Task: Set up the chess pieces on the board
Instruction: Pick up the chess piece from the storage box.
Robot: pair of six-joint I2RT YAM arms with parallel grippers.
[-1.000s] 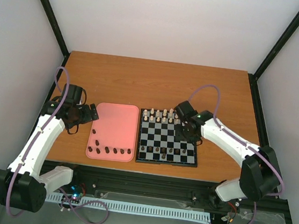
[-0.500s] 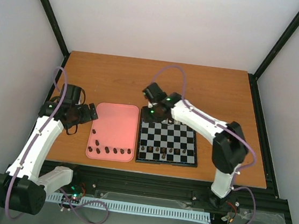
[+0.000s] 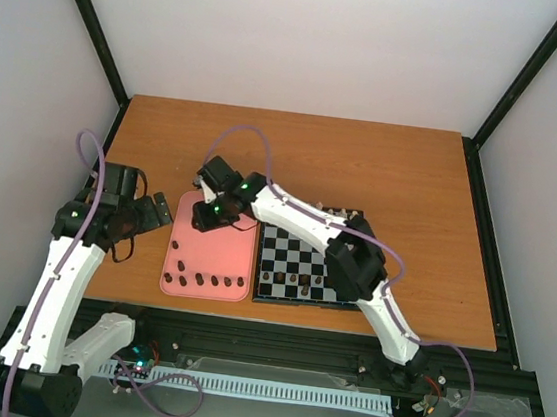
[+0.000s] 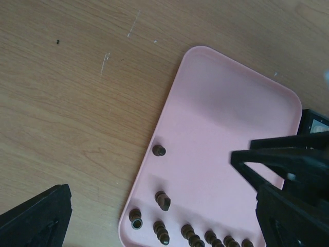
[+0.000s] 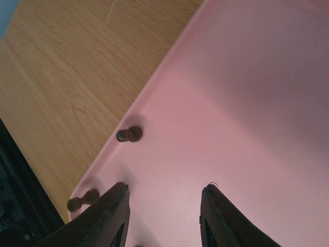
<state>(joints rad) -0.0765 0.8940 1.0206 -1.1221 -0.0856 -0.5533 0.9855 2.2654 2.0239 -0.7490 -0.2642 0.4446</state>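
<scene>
Several dark brown chess pieces (image 3: pixel 212 281) lie along the near end of the pink tray (image 3: pixel 228 253), and two more (image 3: pixel 176 248) sit by its left rim. A few dark pieces (image 3: pixel 305 289) stand on the board's (image 3: pixel 298 256) near rows. My right gripper (image 3: pixel 208 213) hovers over the tray's far left corner. In the right wrist view this gripper (image 5: pixel 165 189) is open and empty, with a piece (image 5: pixel 128 135) just ahead of it. My left gripper (image 3: pixel 157 211) hangs open left of the tray. The left wrist view shows the tray's pieces (image 4: pixel 162 200) between its spread fingers.
Cream-white pieces (image 3: pixel 336 215) line the board's far edge, partly hidden under my right arm, which stretches across the board. Bare wooden table (image 3: pixel 364 163) lies beyond the tray and board. Black frame posts stand at the table's corners.
My right arm has swung left from the board to the tray's far left corner. My left arm has drawn back slightly to the left.
</scene>
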